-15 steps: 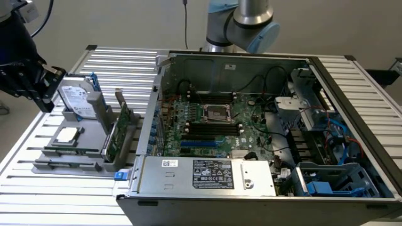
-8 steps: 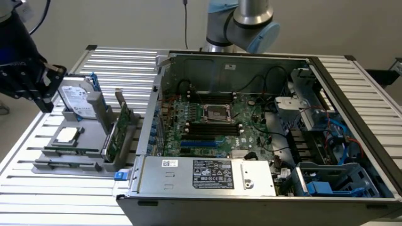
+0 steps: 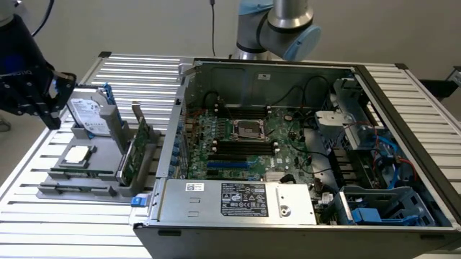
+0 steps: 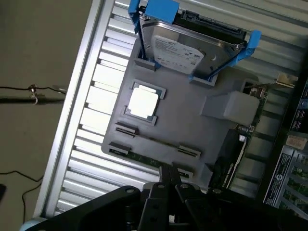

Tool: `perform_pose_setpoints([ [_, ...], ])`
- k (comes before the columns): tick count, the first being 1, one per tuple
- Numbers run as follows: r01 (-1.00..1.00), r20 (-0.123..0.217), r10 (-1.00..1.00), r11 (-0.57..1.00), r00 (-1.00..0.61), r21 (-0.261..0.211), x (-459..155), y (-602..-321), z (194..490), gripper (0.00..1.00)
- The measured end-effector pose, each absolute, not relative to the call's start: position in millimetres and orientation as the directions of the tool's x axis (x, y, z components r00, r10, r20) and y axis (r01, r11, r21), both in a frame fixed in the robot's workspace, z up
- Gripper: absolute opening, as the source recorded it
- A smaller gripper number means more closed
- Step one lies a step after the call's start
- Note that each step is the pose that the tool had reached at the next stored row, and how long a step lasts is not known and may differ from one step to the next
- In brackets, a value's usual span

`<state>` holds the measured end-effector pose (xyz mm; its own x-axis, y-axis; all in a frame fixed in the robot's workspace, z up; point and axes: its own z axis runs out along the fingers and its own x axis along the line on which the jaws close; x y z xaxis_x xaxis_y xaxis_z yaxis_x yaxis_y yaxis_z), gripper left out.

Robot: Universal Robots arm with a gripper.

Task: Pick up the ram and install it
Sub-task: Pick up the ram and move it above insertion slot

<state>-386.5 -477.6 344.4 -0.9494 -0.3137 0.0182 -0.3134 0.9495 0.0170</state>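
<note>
While my gripper (image 4: 169, 175) hangs above the grey tray (image 4: 185, 126) with its fingers pressed together on nothing, the ram (image 4: 138, 157) lies untouched on edge in the holder along the tray's rim, so I judge the pick-up step hardly begun. Taking it would call for parting the fingers, lining them across the thin board and coming down squarely. My fingertips cover part of the stick in the wrist view, where it is just a thin green edge and I cannot make out its chips. Nor can I tell which black slots (image 3: 245, 147) on the motherboard (image 3: 288, 156) are free.
</note>
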Motion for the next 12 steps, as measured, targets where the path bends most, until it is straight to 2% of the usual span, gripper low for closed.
perform_pose_setpoints([
  [12,-0.512,0.018,-0.512,0.859,-0.859,0.017,-386.5,-477.6,343.2,0.11],
])
